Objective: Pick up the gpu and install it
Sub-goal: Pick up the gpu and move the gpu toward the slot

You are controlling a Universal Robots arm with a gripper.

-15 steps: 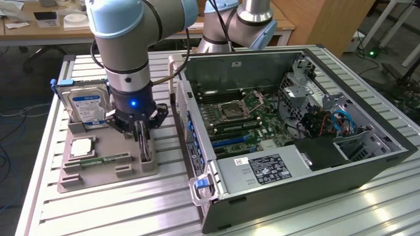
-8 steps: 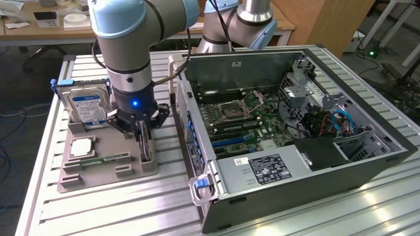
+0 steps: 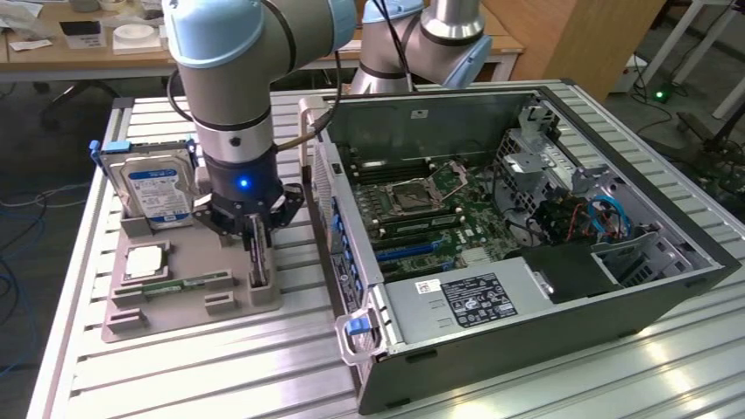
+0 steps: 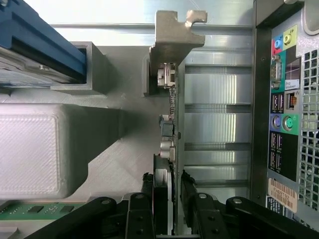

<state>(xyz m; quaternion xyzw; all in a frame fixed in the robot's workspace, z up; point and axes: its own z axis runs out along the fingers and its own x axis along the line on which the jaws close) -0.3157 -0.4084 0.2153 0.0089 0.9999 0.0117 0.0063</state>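
Note:
The gpu (image 3: 257,264), a thin dark card with a silver end bracket (image 4: 172,47), stands on edge in a slot of the grey parts tray (image 3: 187,307), just beside the open computer case (image 3: 524,218). My gripper (image 3: 256,229) points straight down over the card's upper edge. In the wrist view its black fingers (image 4: 149,199) sit on either side of the gpu (image 4: 169,107) without gripping it. The gripper (image 4: 168,199) is part open around the card, which still rests in its slot.
On the tray, a silver hard drive (image 3: 157,188) with a blue label stands upright, and a CPU (image 3: 146,260) and a green memory stick (image 3: 187,284) lie flat. The case lies on its side with its motherboard (image 3: 431,209) exposed. Its rear port panel (image 4: 281,114) faces the tray.

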